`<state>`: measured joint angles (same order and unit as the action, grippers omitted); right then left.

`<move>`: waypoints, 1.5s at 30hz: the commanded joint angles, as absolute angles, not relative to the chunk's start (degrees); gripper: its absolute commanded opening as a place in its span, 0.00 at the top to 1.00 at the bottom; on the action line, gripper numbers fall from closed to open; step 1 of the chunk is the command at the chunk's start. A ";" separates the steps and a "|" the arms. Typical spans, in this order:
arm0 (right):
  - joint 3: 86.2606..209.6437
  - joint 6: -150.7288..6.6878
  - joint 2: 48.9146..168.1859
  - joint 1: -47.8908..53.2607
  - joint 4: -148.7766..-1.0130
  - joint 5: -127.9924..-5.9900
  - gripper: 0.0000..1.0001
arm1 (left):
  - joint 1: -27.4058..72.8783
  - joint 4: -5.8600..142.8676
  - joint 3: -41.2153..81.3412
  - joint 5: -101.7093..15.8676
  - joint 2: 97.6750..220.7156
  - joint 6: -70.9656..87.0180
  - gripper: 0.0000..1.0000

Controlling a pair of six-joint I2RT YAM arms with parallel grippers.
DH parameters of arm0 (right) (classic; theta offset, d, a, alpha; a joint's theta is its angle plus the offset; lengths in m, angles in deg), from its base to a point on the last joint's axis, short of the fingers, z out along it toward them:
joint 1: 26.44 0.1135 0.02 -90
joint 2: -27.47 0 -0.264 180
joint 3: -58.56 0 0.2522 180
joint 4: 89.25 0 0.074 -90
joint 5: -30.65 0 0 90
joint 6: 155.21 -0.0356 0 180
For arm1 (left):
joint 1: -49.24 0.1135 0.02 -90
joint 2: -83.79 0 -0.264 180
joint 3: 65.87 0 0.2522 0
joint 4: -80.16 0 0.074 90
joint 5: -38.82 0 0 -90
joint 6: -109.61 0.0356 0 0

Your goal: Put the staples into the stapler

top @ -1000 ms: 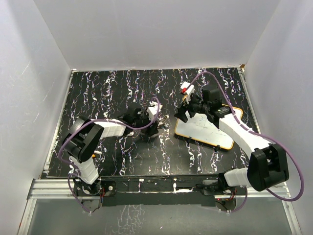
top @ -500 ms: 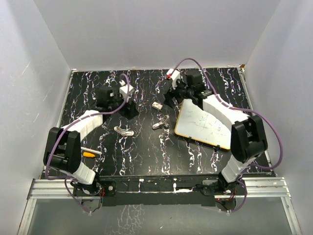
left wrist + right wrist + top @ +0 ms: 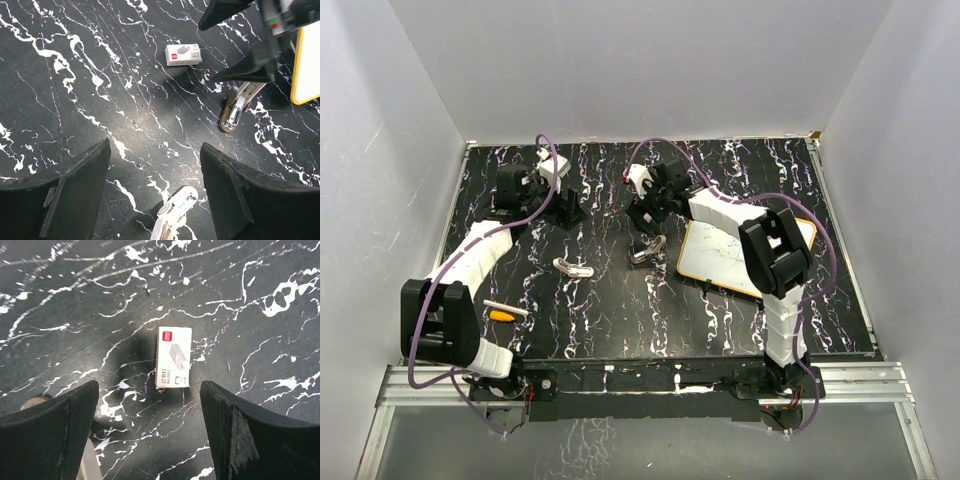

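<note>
The staples box [image 3: 174, 363], small and white with a red end, lies flat on the black marbled table [image 3: 620, 320]. My right gripper [image 3: 150, 387] is open just above it, the box slightly ahead of the gap between the fingers. In the top view the right gripper [image 3: 645, 217] hides the box. The box also shows in the left wrist view [image 3: 183, 54]. An opened grey stapler [image 3: 648, 250] lies just in front of the right gripper. A white mini stapler [image 3: 573, 268] lies below my open, empty left gripper [image 3: 565, 210], and its tip [image 3: 176, 209] shows between the left fingers.
A yellow-rimmed whiteboard [image 3: 740, 255] lies right of the open stapler. A thin white pen [image 3: 506, 308] and an orange cap [image 3: 501, 316] lie at the near left. White walls surround the table.
My right gripper has swung left and come down over the staples box. My left gripper has drawn back toward the far left, away from the white stapler.
</note>
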<state>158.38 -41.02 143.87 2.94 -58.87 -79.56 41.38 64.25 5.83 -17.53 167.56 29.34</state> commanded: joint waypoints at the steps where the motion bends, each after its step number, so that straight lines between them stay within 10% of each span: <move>1: 162.84 -38.81 146.14 2.87 -58.76 -76.22 0.15 | 41.68 64.04 5.35 -16.21 163.69 28.71 0.29; 15: 165.57 -36.40 151.93 2.76 -57.24 -78.25 0.21 | 41.68 65.00 3.60 -14.90 163.34 29.15 0.29; 29: 168.88 -33.95 153.86 3.11 -52.82 -82.56 0.68 | 42.91 59.35 4.70 -12.12 165.52 33.74 0.13; 45: 147.05 -27.57 127.14 9.18 -52.14 -98.61 0.75 | 42.84 49.06 2.03 2.42 159.09 44.36 0.24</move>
